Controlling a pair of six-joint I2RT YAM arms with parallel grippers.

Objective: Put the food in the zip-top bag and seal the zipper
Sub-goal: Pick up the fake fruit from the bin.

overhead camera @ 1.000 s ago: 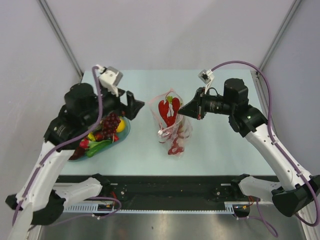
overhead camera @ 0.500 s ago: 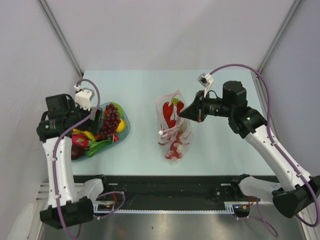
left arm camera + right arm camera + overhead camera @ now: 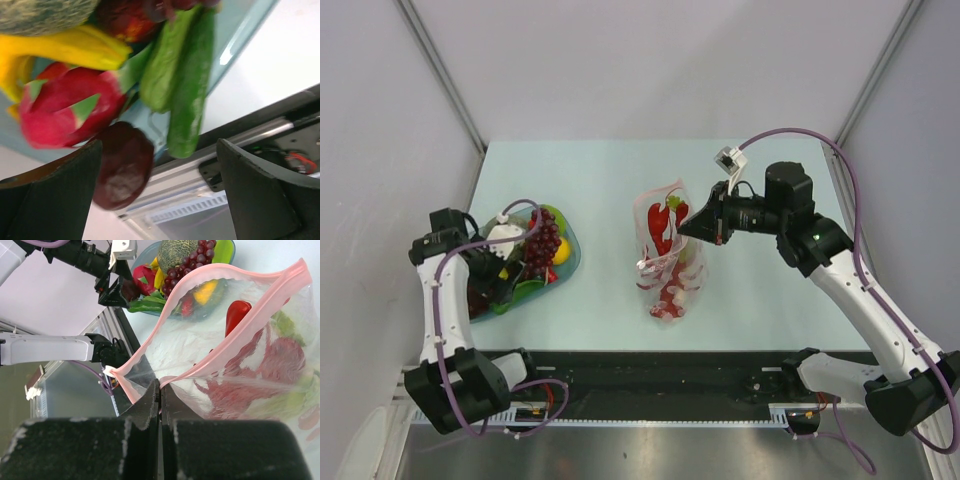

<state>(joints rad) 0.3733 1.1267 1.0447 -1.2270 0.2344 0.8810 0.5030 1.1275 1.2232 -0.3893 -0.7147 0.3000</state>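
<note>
The zip-top bag [image 3: 667, 262] stands mid-table with its mouth open. Inside it are a red lobster [image 3: 250, 382] and other food. My right gripper [image 3: 160, 384] is shut on the near lip of the pink zipper [image 3: 235, 277] and holds the mouth up; it also shows in the top view [image 3: 686, 225]. My left gripper [image 3: 159, 145] is open, low over the near end of the dish [image 3: 572, 255]. Between its fingers [image 3: 55, 195] lie a dark red round piece [image 3: 125, 170], a green stalk [image 3: 185, 100] and a pink dragon fruit [image 3: 70, 110]. A grape bunch [image 3: 542, 240] is piled in the dish.
The translucent blue-green dish sits at the table's left, close to the side wall. A black rail [image 3: 660, 375] runs along the near edge, just behind my left fingers. A yellow banana [image 3: 65, 47] and a netted melon [image 3: 175, 252] are also in the dish.
My left arm swung from beside the bag back to the left and came down at the dish's near end, still open. The right gripper kept its hold on the bag.
</note>
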